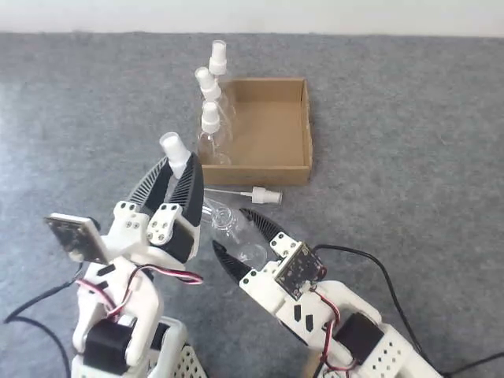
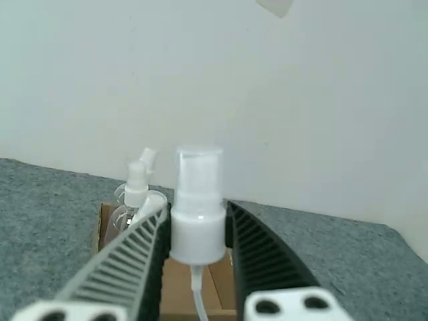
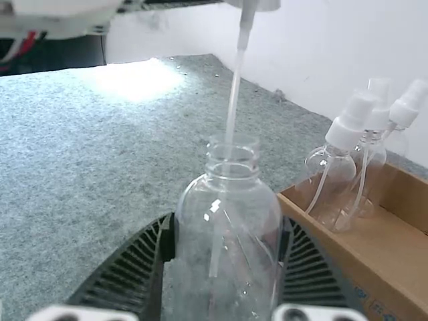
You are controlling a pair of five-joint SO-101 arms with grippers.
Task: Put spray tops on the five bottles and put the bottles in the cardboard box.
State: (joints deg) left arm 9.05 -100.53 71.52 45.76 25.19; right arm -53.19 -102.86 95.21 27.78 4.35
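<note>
Your left gripper (image 1: 179, 164) has its fingers (image 2: 134, 261) closed on a white spray top (image 2: 198, 207), held above the open neck of a clear bottle (image 3: 227, 227). The top's thin tube (image 3: 234, 87) runs down through that neck. Your right gripper (image 1: 231, 230) clasps the bottle round its body, near the front of the cardboard box (image 1: 256, 173). Three capped bottles (image 1: 214, 130) stand inside the box along one wall. A loose spray top (image 1: 264, 194) lies on the grey worktop (image 1: 409, 157), just beside the box's front wall.
</note>
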